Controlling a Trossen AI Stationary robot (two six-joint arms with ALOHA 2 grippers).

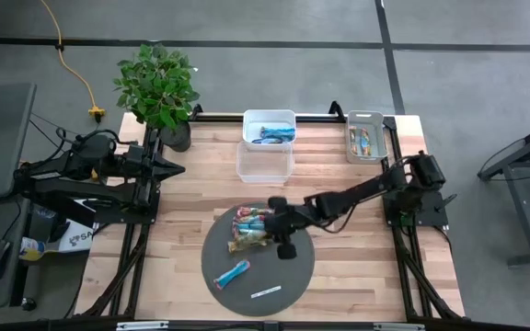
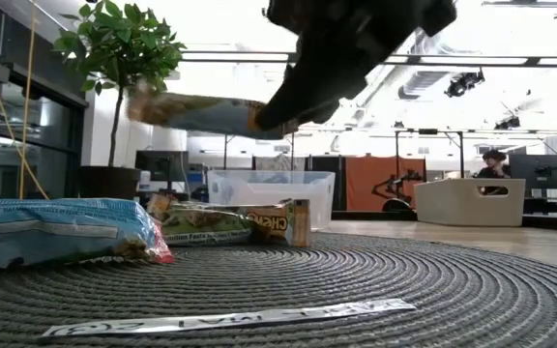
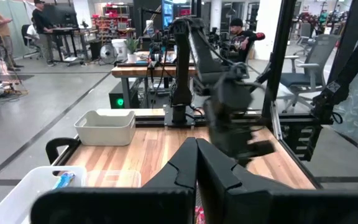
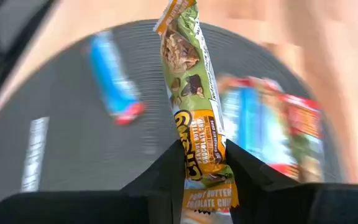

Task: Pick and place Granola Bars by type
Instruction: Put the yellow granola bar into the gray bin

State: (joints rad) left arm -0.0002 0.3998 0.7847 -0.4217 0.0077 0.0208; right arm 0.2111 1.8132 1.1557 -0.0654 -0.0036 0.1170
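Gripping a tan-and-green granola bar (image 4: 197, 118) near one end, the right gripper (image 4: 204, 168) has its two dark fingers pressed against the wrapper on both sides, and the rest of the bar juts out past the fingertips. In the low view that bar (image 2: 196, 111) hangs in the air, roughly level, clear of the round dark woven mat (image 2: 375, 280) beneath it. From above, the right arm reaches from the table's right edge across to the mat (image 1: 297, 271), with its gripper (image 1: 270, 221) over the mat's far half.

A cluster of granola bars (image 1: 249, 228) lies on the mat just beside the gripper, with blue, red and tan wrappers mixed together. A single blue bar with a red end (image 1: 232, 273) lies apart from them on the near part of the mat, and a thin white strip (image 1: 266, 292) lies nearer still to the mat's front edge.

Beyond the mat, a clear empty-looking bin (image 1: 264, 161) sits touching a white bin (image 1: 269, 119) that holds blue-wrapped bars. A grey bin (image 1: 366, 138) at the far right corner holds a few more bars. A potted plant (image 1: 159, 87) stands at the far left corner.

The left gripper (image 1: 175, 168) waits over the table's left side, its fingers closed together and holding nothing.
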